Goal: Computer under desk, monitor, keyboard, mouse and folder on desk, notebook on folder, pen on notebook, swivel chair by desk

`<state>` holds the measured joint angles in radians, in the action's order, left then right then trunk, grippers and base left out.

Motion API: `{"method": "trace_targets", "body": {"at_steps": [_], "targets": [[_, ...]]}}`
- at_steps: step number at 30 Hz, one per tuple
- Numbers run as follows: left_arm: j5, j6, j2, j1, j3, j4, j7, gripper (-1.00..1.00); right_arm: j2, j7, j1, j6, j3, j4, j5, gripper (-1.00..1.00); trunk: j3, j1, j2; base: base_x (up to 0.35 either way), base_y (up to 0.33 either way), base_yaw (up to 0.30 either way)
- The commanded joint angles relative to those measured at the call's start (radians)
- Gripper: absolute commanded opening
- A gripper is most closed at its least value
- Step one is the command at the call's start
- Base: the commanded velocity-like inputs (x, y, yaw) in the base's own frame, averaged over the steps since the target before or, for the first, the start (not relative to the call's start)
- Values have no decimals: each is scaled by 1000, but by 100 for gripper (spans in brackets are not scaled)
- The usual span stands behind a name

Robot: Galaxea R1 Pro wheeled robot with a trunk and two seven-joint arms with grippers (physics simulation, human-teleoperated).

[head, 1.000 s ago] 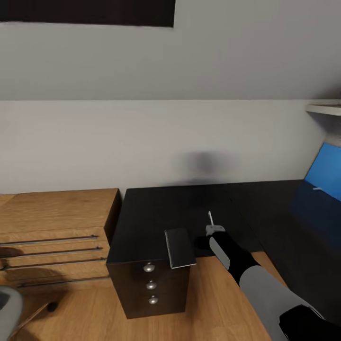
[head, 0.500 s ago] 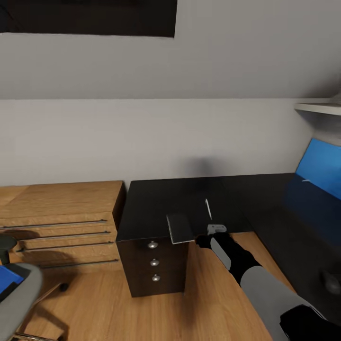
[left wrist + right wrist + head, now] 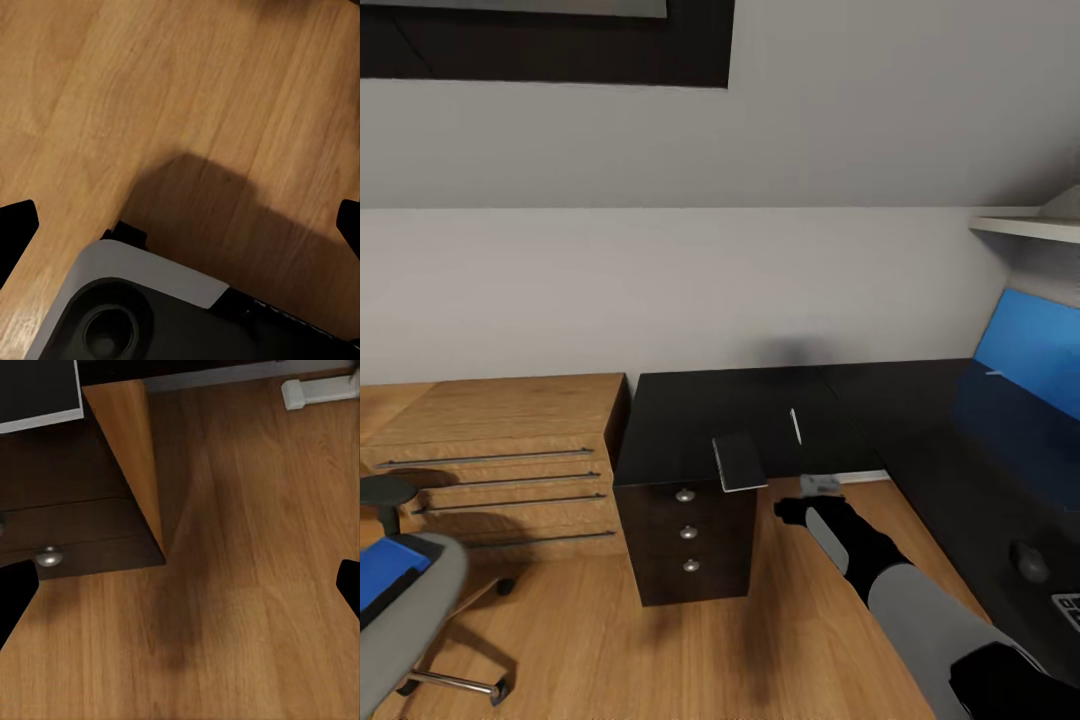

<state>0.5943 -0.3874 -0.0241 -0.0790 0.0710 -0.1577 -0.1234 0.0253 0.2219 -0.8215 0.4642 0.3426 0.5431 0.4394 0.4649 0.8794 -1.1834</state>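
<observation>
Our right pincer (image 3: 818,487) hangs empty, fingers spread, over the floor (image 3: 800,620) just off the table (image 3: 920,420). The left one is spread too (floor below). The notebook (image 3: 739,462) overhangs the table's edge, pen (image 3: 795,425) beside it.

Black glossy table (image 3: 920,400) along the grey wall. Grey notebook (image 3: 739,462) flat at its near edge, overhanging a little, above the dark drawer unit. Thin pen (image 3: 794,425) just beside it on the top. Dark mouse (image 3: 1028,560) and keyboard corner (image 3: 1068,610) far right. Monitor (image 3: 1025,355) lit blue. Blue folder (image 3: 385,578) on grey swivel chair (image 3: 405,625), lower left.
</observation>
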Motion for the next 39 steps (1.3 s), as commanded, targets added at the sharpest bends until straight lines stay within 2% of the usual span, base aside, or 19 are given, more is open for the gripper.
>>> {"method": "trace_targets", "body": {"at_steps": [1, 13, 16, 19, 20, 23, 27, 29, 34, 39], "targets": [[11, -4, 0, -1, 7, 1, -4, 100, -1, 9, -1, -6, 6, -6, 10, 100, 1, 0, -1, -21, 0, 0], [10, -4, -2, -1, 7, 1, -4, 100, 0, 6, -1, -196, 10, -184, -1, 100, 1, 0, -1, -5, 0, 0], [11, -4, -5, -1, 7, 1, -4, 100, 4, 0, -1, -312, 15, -317, -10, 100, 1, 0, -1, 0, 0, 0], [12, -4, -6, -1, 7, 1, -4, 100, 7, -14, -1, -383, 18, -396, -14, 100, 1, 0, -1, 0, 0, 0], [13, -4, -6, -1, 7, 1, -4, 100, 10, -33, 0, -424, 19, -446, -15, 100, 1, 0, -1, 0, 0, 0], [13, -4, -7, -1, 7, 1, -4, 100, 24, -84, 14, -492, 19, -517, -18, 100, 1, 0, -1, 0, 0, 0], [14, -3, -7, -1, 7, 1, -4, 100, 36, -122, 101, -570, 21, -548, -29, 100, 1, 0, -1, 0, 0, 0], [14, -3, -7, -1, 8, 1, -4, 100, 41, -134, 179, -627, 22, -557, -61, 100, 1, 0, -1, 0, 0, 0], [15, -2, -7, -1, 7, 1, -4, 100, 49, -142, 260, -730, 20, -562, -138, 100, 1, 0, -1, 0, 0, 0], [15, 2, -7, -1, 7, 1, -4, 100, 49, -146, 299, -790, 18, -564, -162, 100, 1, 0, -1, 0, 0, 0]]}}
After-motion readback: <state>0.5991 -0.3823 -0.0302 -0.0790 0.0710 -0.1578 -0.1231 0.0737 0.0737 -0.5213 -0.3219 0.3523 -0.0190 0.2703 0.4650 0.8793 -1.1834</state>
